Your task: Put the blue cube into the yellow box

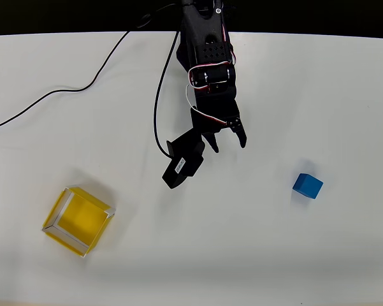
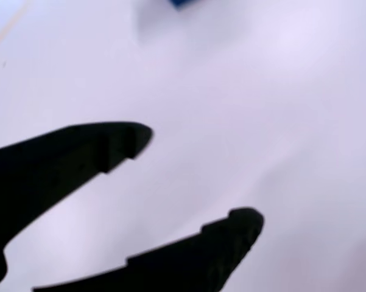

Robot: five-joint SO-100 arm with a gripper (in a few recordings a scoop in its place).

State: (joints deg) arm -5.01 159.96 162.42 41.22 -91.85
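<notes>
barely visible, cropped blue cube (image 2: 181,3)

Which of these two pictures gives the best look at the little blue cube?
The overhead view. There the blue cube shows whole and sharp, sitting alone on the white table, right of the open tool. The wrist view catches just a blurred blue sliver of it at the top edge.

in the overhead view the box (image 1: 78,220) sits near the table's (image 1: 344,89) lower left corner. the cube (image 1: 307,185) lies toward the right edge, well apart from it.
</notes>
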